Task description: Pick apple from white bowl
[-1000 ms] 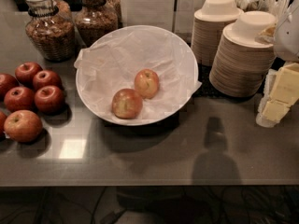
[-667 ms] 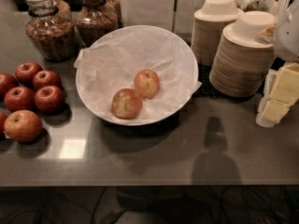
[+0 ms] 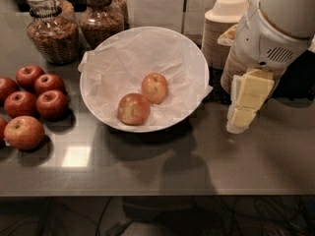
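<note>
The white bowl (image 3: 192,58) with a crinkled paper liner stands mid-counter. Two apples lie in it. The apple (image 3: 154,87) is the smaller, pale pinkish one with yellow streaks, at the right. A slightly larger, redder apple (image 3: 133,109) lies just front-left of it, close beside it. My gripper (image 3: 239,118), with pale yellow pads, hangs from the white arm (image 3: 275,28) to the right of the bowl, just outside its rim and above the counter. It holds nothing that I can see.
Several dark red apples (image 3: 37,100) lie on the counter at the left. Two glass jars (image 3: 51,26) of grain stand behind them. Stacked beige paper bowls (image 3: 224,26) stand behind the bowl at the right, partly hidden by my arm.
My arm and gripper have moved left toward the bowl, now covering most of the right stack of paper bowls. The apples and bowl have not moved.
</note>
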You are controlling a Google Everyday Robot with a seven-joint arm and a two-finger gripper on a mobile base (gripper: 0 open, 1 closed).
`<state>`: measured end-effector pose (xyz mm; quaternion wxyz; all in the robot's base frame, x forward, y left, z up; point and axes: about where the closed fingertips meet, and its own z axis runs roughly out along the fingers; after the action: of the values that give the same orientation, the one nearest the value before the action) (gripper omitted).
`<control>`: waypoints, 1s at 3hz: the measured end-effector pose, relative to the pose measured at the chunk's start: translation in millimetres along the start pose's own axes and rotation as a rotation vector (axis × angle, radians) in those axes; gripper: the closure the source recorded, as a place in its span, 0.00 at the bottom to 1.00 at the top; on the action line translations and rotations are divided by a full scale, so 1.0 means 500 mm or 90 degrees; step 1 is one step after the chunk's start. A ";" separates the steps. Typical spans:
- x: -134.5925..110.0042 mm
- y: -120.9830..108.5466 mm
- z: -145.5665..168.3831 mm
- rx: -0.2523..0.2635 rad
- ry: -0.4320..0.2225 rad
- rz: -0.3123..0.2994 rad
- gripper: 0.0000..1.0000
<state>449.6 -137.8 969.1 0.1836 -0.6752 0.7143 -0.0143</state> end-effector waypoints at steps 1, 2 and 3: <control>-0.027 0.000 0.009 -0.002 -0.008 -0.023 0.00; -0.029 -0.001 0.010 -0.002 -0.009 -0.023 0.00; -0.058 -0.020 0.049 -0.012 -0.018 -0.047 0.00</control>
<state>466.7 -104.7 955.8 0.1867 -0.7028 0.6864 -0.0046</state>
